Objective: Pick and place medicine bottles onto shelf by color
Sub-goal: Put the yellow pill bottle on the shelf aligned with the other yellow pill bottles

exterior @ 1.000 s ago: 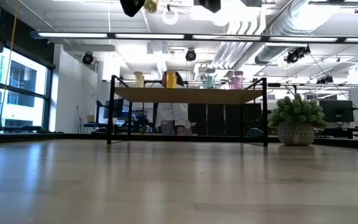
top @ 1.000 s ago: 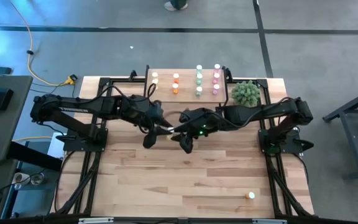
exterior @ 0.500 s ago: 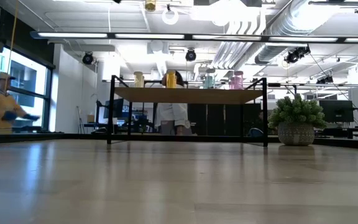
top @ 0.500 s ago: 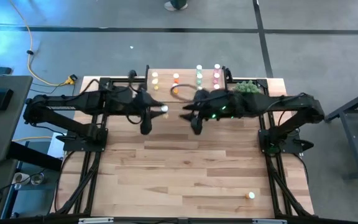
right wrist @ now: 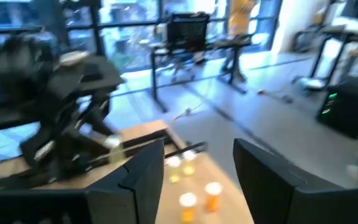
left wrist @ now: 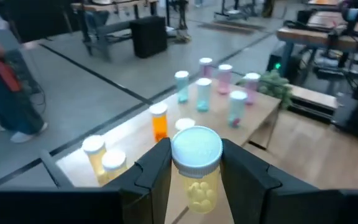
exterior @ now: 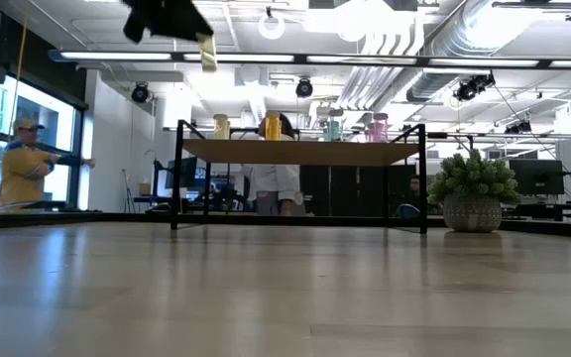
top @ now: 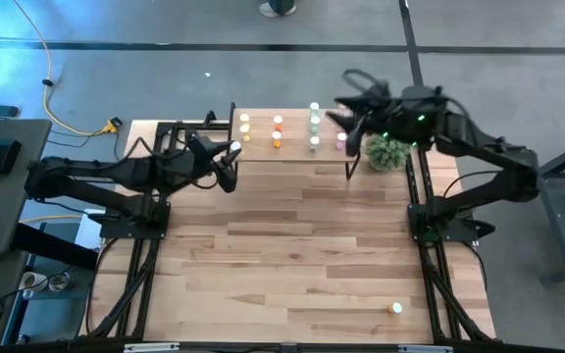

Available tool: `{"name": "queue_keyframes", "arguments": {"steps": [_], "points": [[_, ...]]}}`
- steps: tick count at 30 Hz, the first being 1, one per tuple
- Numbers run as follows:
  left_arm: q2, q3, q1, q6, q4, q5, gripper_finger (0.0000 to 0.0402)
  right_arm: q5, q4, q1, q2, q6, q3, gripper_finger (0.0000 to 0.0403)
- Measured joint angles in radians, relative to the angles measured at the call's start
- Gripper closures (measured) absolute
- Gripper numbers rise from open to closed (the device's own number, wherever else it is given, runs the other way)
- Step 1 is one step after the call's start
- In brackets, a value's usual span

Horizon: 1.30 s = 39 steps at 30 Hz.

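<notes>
My left gripper [top: 230, 155] hovers just off the left end of the shelf [top: 294, 149], shut on a yellow medicine bottle [left wrist: 197, 177] with a white cap. In the low view this bottle [exterior: 206, 52] hangs higher than the shelf top [exterior: 300, 152]. Yellow [top: 244, 125], orange [top: 277, 140], green [top: 314, 124] and pink [top: 341, 140] bottles stand upright on the shelf in rows. My right gripper [right wrist: 199, 163] is raised above the shelf's right end [top: 349, 116], open, with nothing between its fingers. My left gripper pinches the yellow bottle's body [left wrist: 199, 186] between its two fingers [left wrist: 157, 174], just under the white cap [left wrist: 196, 148]. The fingers come nearly level from the table's left side. The bottle stands roughly upright, cap up, lifted clear of table and shelf.
A green plant ball in a pot [top: 388, 150] stands at the shelf's right end. One more bottle [top: 395, 308] stands alone near the table's front right corner. A person [exterior: 30, 178] moves in the room behind.
Both grippers have parted from a meeting point at the table's middle. My left gripper has carried the yellow bottle toward the far left, to the shelf's left end, turning while staying nearly level. My right gripper has risen and swung toward the far right, over the shelf's right end.
</notes>
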Motion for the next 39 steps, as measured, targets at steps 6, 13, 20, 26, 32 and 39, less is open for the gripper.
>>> {"name": "queue_keyframes", "arguments": {"steps": [6, 13, 20, 26, 32, 39], "points": [[0.01, -0.187, 0.025, 0.047, 0.257, -0.026, 0.0287, -0.001, 0.002, -0.105, -0.055, -0.039, 0.0, 0.0219], [0.08, -0.303, 0.088, 0.111, 0.492, -0.018, 0.0287, -0.004, -0.001, -0.172, -0.064, -0.048, 0.0, 0.0219], [0.169, -0.289, 0.165, 0.125, 0.499, 0.079, 0.0287, -0.005, -0.005, -0.193, -0.058, -0.084, 0.0, 0.0219], [0.198, -0.28, 0.201, 0.141, 0.497, 0.061, 0.0287, -0.005, -0.009, -0.193, -0.059, -0.113, 0.0, 0.0219], [0.199, -0.28, 0.224, 0.151, 0.476, 0.062, 0.0287, -0.005, -0.009, -0.193, -0.059, -0.118, 0.0, 0.0219], [0.199, -0.279, 0.226, 0.151, 0.448, 0.088, 0.0287, -0.005, -0.009, -0.193, -0.059, -0.126, 0.0, 0.0219]]}}
